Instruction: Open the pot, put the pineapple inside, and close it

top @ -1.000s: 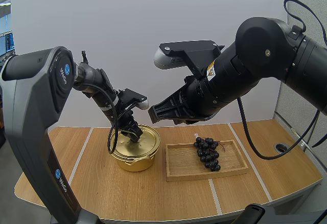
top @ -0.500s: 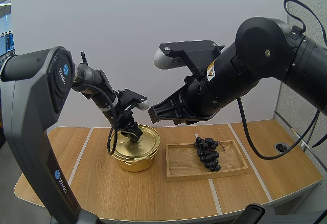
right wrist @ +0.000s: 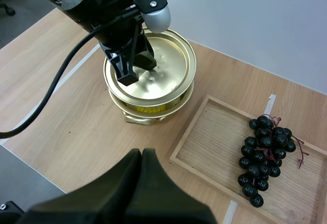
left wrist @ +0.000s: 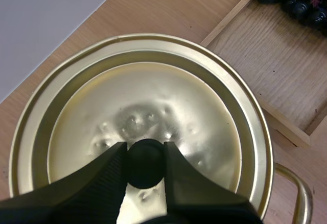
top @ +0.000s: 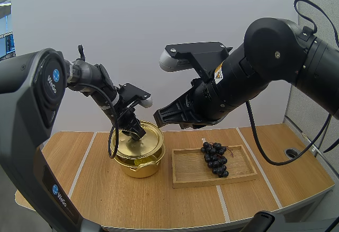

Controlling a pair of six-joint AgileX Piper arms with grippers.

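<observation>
A gold pot (top: 141, 167) stands on the table left of centre. Its gold lid (top: 140, 140) hangs tilted just above the rim, and my left gripper (top: 136, 131) is shut on the lid's black knob (left wrist: 145, 163). In the left wrist view the fingers (left wrist: 104, 175) pinch the knob from both sides over the dimpled lid (left wrist: 153, 101). Something yellow (right wrist: 145, 109) shows in the gap between lid and pot (right wrist: 153, 115). My right gripper (top: 157, 118) hovers shut above the table, right of the pot; its fingers lie together as one wedge (right wrist: 141, 157).
A wooden tray (top: 186, 177) lies right of the pot with a bunch of dark grapes (top: 214, 159) near its middle. The tray's corner (left wrist: 265, 55) sits close to the pot's side handle (left wrist: 300, 183). Bare table spreads in front and to the left.
The left gripper has risen a little with the knob, lifting the lid off the pot's rim and tilting it. The right arm has stayed still.
</observation>
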